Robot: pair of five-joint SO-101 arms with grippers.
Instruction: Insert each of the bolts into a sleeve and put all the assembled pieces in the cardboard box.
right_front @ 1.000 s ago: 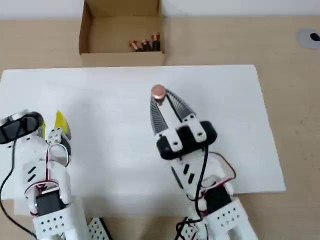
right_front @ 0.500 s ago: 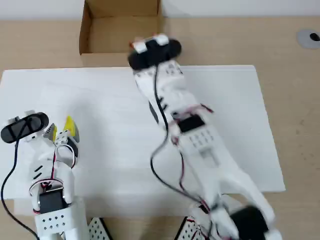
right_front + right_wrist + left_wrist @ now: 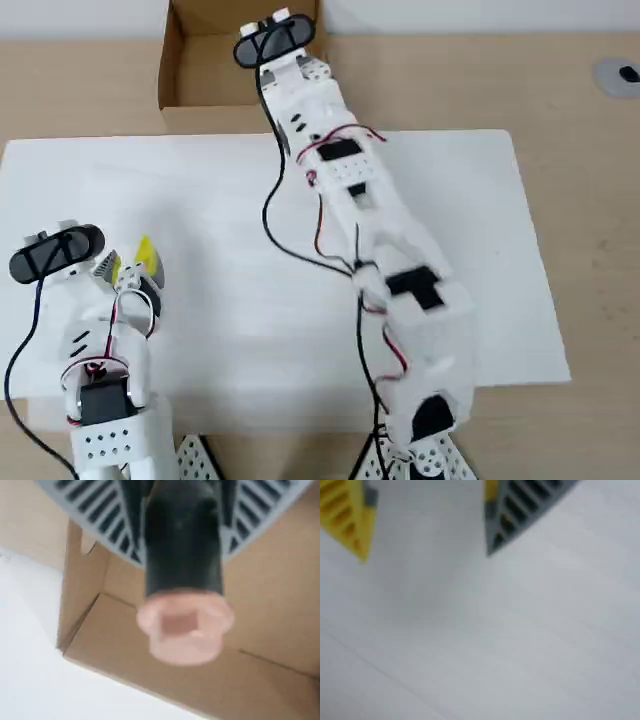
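Note:
In the right wrist view my right gripper (image 3: pixel 182 535) is shut on an assembled piece: a black sleeve (image 3: pixel 183 555) with a copper bolt head (image 3: pixel 184 625) sticking out of its end. The piece hangs over the open cardboard box (image 3: pixel 280 630). From above, the right arm (image 3: pixel 345 170) stretches across the white sheet with its wrist over the box (image 3: pixel 172 62), hiding its own fingers and part of the box floor. My left gripper (image 3: pixel 125 262) sits at the sheet's near left. It is open over bare white sheet, with the yellow finger (image 3: pixel 350 520) and the grey finger (image 3: pixel 520 510) well apart.
The white sheet (image 3: pixel 210 230) covers most of the wooden table (image 3: pixel 580 150). The box stands just beyond the sheet's far edge. A small grey disc (image 3: pixel 618 76) lies at the table's far right corner.
The right arm has swung from the middle of the sheet out over the cardboard box, carrying the sleeve and bolt. The left arm has shifted slightly.

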